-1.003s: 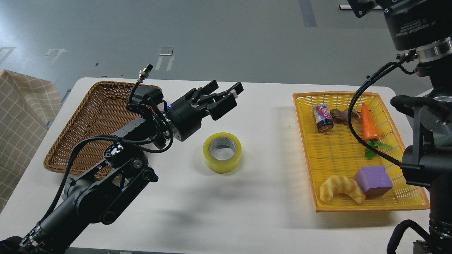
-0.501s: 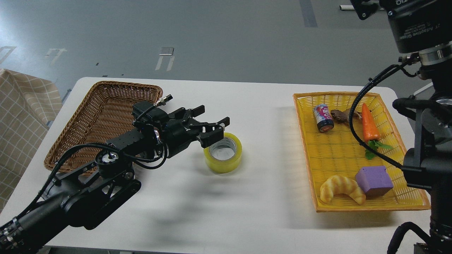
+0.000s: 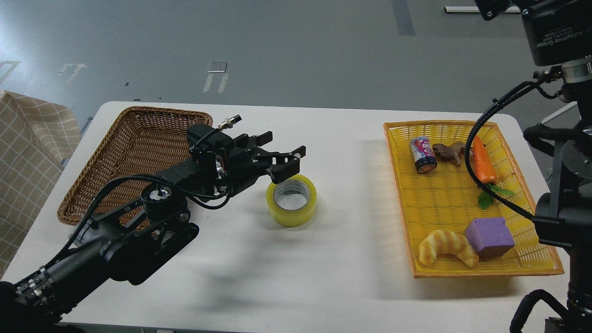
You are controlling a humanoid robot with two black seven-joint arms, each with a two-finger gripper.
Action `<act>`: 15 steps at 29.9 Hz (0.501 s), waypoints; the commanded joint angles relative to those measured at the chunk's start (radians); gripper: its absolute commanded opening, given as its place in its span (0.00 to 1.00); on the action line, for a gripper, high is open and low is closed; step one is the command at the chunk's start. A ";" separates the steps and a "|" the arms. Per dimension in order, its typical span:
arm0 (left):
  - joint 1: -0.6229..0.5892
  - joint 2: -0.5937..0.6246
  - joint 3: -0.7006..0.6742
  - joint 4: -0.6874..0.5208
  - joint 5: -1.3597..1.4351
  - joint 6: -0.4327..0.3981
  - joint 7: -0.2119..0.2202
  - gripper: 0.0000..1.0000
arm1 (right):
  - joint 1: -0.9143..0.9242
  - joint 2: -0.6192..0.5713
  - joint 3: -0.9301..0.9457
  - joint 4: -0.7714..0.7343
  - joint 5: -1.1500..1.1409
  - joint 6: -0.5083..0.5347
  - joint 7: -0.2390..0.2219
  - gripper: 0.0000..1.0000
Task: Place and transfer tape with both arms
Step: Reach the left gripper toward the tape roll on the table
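The tape (image 3: 292,200), a wide yellow translucent roll with a grey-white core, lies flat on the white table (image 3: 286,268) near its middle. My left gripper (image 3: 283,151) is open, its fingers spread, at the roll's upper left edge; the nearer fingertip (image 3: 296,156) overlaps the roll's rim. It holds nothing. My right arm (image 3: 562,138) rises along the right edge. Its gripper is out of the top of the view.
A brown wicker basket (image 3: 125,152) stands at the left under my left arm. A yellow tray (image 3: 444,203) at the right holds a can (image 3: 422,154), a brown toy (image 3: 447,151), a carrot (image 3: 483,162), a purple block (image 3: 489,236) and a croissant (image 3: 446,247). A checked cloth (image 3: 27,157) hangs at far left.
My left gripper came down from above the table to the tape's upper left edge and then shifted slightly right. The tape has not moved. The right arm drifted slightly right.
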 commanded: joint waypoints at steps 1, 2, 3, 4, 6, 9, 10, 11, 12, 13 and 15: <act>-0.014 -0.012 0.036 0.078 0.000 0.000 0.001 0.98 | -0.001 0.001 -0.002 -0.002 0.000 0.001 -0.001 1.00; -0.023 -0.016 0.037 0.096 0.000 0.000 -0.001 0.98 | -0.001 -0.001 -0.002 -0.005 0.000 -0.001 0.000 1.00; -0.049 -0.028 0.048 0.124 0.000 0.000 -0.001 0.98 | -0.001 -0.001 0.000 -0.008 0.000 -0.007 0.000 1.00; -0.072 -0.029 0.069 0.138 0.000 0.000 -0.002 0.98 | -0.001 -0.001 0.001 -0.011 -0.002 -0.008 -0.001 1.00; -0.084 -0.015 0.104 0.142 0.000 0.003 -0.002 0.98 | -0.001 -0.003 0.006 -0.012 0.000 -0.008 -0.001 1.00; -0.087 -0.010 0.112 0.162 0.000 0.008 -0.002 0.98 | -0.001 -0.007 0.009 -0.012 0.000 -0.008 -0.001 1.00; -0.092 -0.012 0.112 0.174 0.000 0.011 -0.002 0.98 | -0.002 -0.007 0.009 -0.014 -0.002 -0.008 -0.001 1.00; -0.095 -0.012 0.114 0.179 0.000 0.011 -0.004 0.98 | -0.002 -0.007 0.009 -0.014 -0.002 -0.008 -0.001 1.00; -0.098 -0.015 0.114 0.184 0.000 0.011 -0.004 0.98 | -0.002 -0.007 0.009 -0.016 -0.002 -0.010 -0.001 1.00; -0.098 -0.013 0.115 0.184 0.000 0.011 -0.007 0.98 | -0.002 -0.007 0.010 -0.016 -0.002 -0.010 -0.001 1.00; -0.098 -0.010 0.129 0.184 0.000 0.014 -0.011 0.98 | -0.001 -0.009 0.012 -0.016 -0.002 -0.010 -0.001 1.00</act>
